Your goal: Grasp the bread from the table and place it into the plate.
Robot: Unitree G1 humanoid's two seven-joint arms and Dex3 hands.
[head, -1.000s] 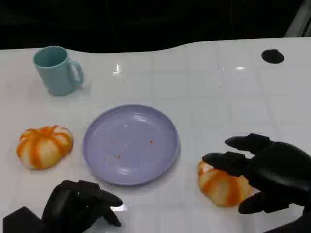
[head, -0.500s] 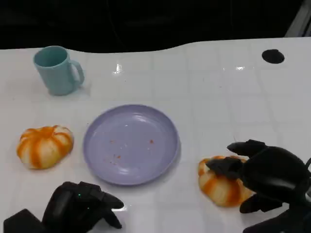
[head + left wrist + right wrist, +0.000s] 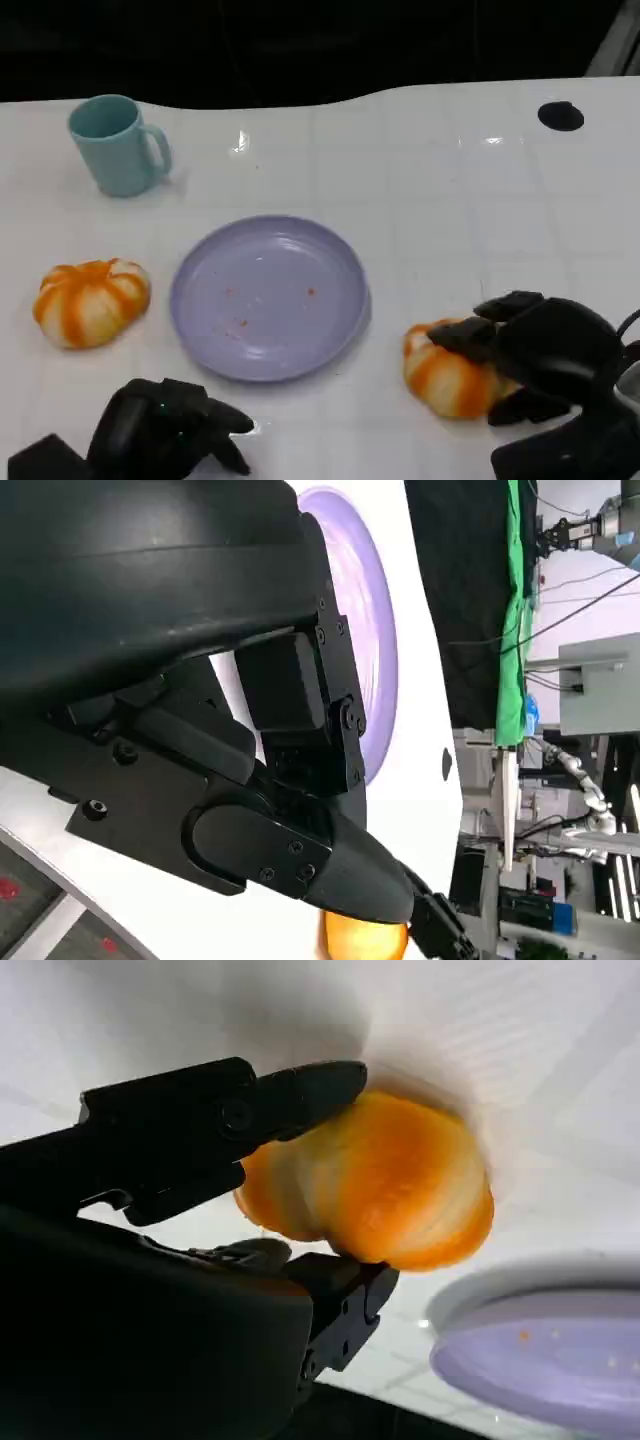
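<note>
While my right hand closes fingers around bread, loaf looks soft, light; grip sides gently, avoid crushing.

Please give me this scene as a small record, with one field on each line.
surface: white table
plate: purple plate, only crumbs in it
bread near right hand: orange-striped bun, right of the plate, on the table
right hand: right hand is closing on that bun, fingers on both sides
other bread: second bun, left of the plate
left hand: left hand, holds nothing
mug: teal mug, far left
</note>
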